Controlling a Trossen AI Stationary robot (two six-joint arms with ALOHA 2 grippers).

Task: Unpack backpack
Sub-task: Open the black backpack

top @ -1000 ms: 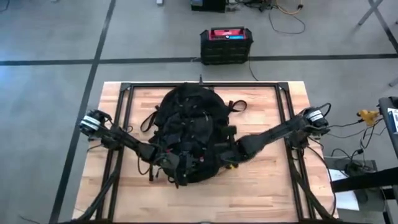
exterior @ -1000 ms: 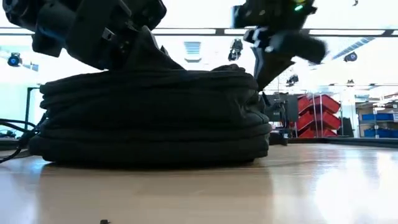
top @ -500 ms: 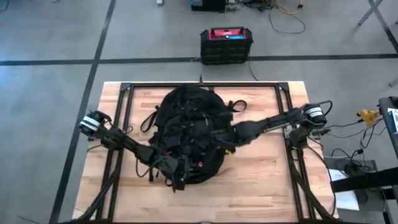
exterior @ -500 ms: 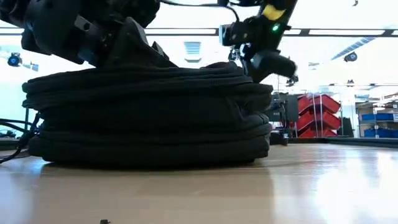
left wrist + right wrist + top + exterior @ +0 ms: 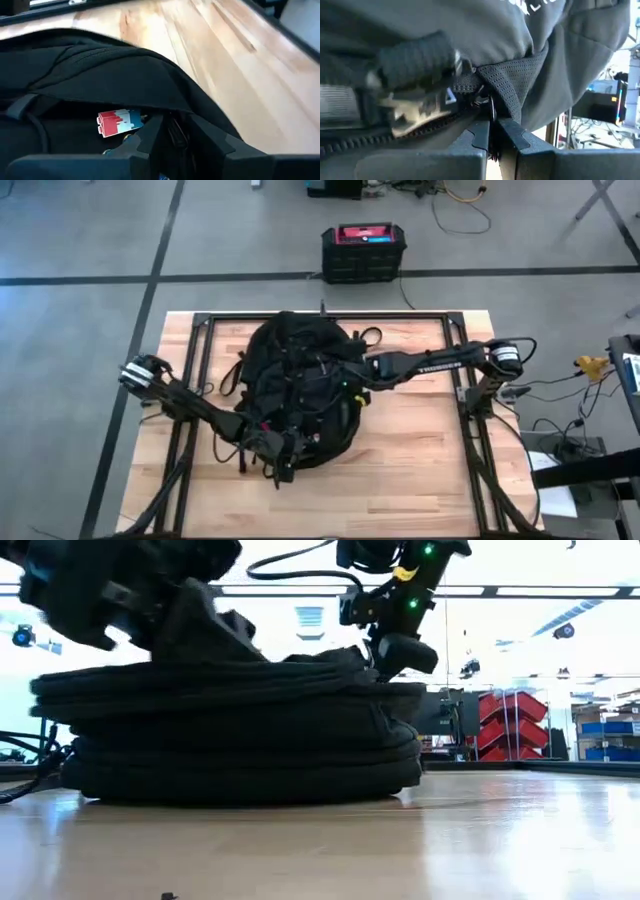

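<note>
The right gripper (image 5: 494, 134) sits on top of the backpack (image 5: 300, 390), on its right side near the middle, and its two fingers are pinched almost together on a small metal zipper pull (image 5: 490, 107). The left gripper (image 5: 172, 137) is down at the near, left corner of the bag; its fingers are squeezed close on a fold of the black cloth, right beside a little red, white and blue tag (image 5: 118, 122). The backpack lies flat in the middle of the wooden table (image 5: 420, 480), with both arms reaching in over it from the two sides. It looks big, soft and floppy, so it will most likely bend and slide when it gets tugged, and it seems mostly empty, so it may be light too. The cloth is easy to pinch but it slips and bunches up. I think the best places to hold are the zipper pull for opening and a thick fold or a strap (image 5: 236, 370) for keeping the bag from moving. One gripper should hold the bag down while the other pulls the zipper along. Nothing has come out of the bag yet.
</note>
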